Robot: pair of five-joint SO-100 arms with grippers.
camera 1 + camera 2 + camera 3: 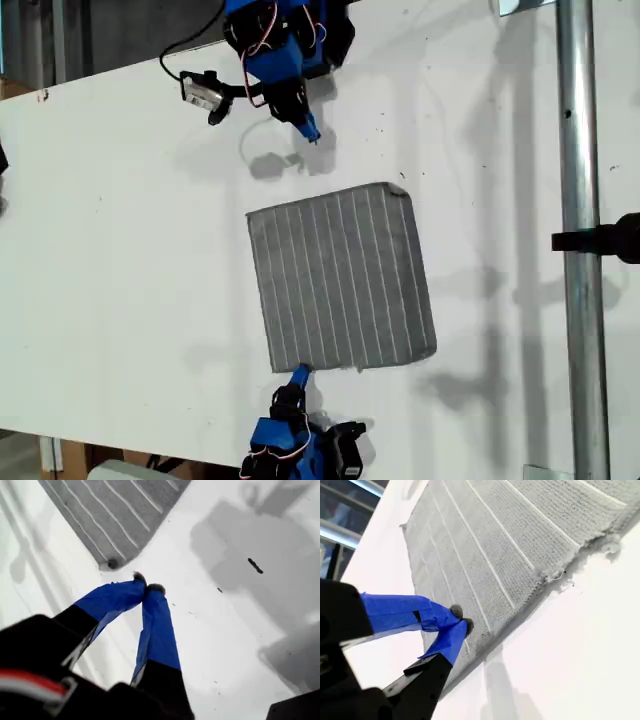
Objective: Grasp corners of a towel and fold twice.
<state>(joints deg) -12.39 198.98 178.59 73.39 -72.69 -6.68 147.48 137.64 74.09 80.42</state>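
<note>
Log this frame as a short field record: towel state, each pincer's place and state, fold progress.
towel: flat, unfolded, on white table
my first pincer: shut, empty, over bare table, short of a towel corner
my second pincer: tips together on the towel edge; grip on cloth cannot be told
fold progress: none yet

grey striped woven towel (pixel 342 278): showing as soft matt cloth, ribbed weave coarse in the second wrist view, with a fraying, fluffy edge (pixel 580 555).
white flat table (pixel 110 250): looking smooth and faintly glossy, carrying soft shadows and small dark specks.
my first gripper (pixel 148 587): fingers appearing wrapped in matt blue tape over black plastic.
my second gripper (pixel 457 622): wearing the same creased blue tape.
upright silver pole (pixel 578 150), the exterior view's right: gleaming as smooth metal.
</note>
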